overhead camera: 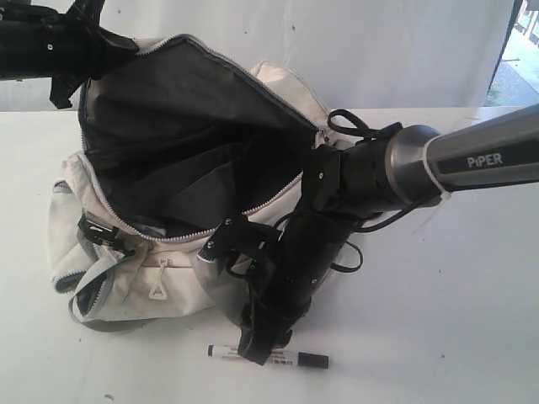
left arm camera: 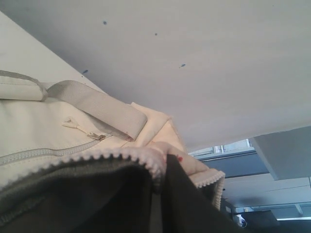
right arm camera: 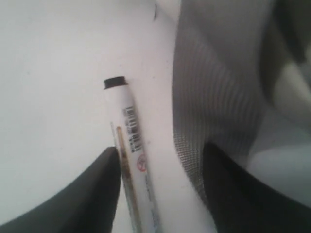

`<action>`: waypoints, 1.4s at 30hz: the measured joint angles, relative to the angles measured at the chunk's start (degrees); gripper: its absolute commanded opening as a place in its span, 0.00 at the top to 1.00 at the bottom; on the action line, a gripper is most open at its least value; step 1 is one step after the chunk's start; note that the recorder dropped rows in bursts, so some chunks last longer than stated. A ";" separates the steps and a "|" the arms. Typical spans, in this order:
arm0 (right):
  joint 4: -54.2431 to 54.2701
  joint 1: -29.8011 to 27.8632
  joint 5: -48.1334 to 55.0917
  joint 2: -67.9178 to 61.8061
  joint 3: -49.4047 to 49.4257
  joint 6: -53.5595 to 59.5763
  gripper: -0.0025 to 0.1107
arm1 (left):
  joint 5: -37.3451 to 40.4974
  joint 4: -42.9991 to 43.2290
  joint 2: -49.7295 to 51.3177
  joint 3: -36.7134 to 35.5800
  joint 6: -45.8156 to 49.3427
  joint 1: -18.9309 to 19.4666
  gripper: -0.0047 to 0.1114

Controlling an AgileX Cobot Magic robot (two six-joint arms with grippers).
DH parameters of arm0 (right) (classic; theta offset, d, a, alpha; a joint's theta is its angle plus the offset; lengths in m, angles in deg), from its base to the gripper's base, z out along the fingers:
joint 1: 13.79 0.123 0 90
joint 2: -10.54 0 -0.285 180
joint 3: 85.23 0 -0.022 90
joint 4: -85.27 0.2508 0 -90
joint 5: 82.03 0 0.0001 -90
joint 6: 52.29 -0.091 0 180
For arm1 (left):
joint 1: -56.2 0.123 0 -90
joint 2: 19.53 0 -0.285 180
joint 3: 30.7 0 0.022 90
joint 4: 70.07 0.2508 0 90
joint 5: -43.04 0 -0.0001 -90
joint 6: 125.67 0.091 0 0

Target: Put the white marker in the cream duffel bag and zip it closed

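Printed in white on the grey tube of the right arm [overhead camera: 484, 160]: "PiPER", capitals but for a small i. On the barrel of the white marker [right arm camera: 119, 104], lying near the front edge of the surface: a black barcode [right arm camera: 131, 127], bars too blurred to read. Just past the barcode, farther from the short black end: a small round red symbol [right arm camera: 141, 164], not legible. More fine print along the barrel, smeared beyond reading. Nothing readable in the left wrist view.

cream duffel bag [overhead camera: 173, 290] unzipped, white marker [overhead camera: 226, 352] beside
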 measured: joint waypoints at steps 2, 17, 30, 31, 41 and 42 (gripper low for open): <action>0.03 0.00 -0.27 0.00 0.00 0.00 0.54 | 0.00 0.00 0.00 0.00 0.00 0.00 0.96; 0.15 0.54 1.12 8.33 0.00 -0.12 0.54 | 0.00 0.22 0.00 0.00 0.00 0.00 0.96; -14.98 6.18 3.08 6.09 0.08 -14.10 0.60 | 0.00 0.22 0.00 0.00 0.00 0.00 0.96; -16.38 6.62 2.68 5.80 0.08 -15.49 0.61 | 0.00 0.22 0.00 0.00 0.00 0.00 0.96; -19.88 7.89 1.60 2.49 0.08 -19.50 0.64 | 0.00 0.22 0.00 0.00 0.00 0.00 0.96; -19.98 7.94 1.48 2.33 0.08 -19.50 0.66 | 0.00 0.22 0.00 0.00 0.00 0.00 0.96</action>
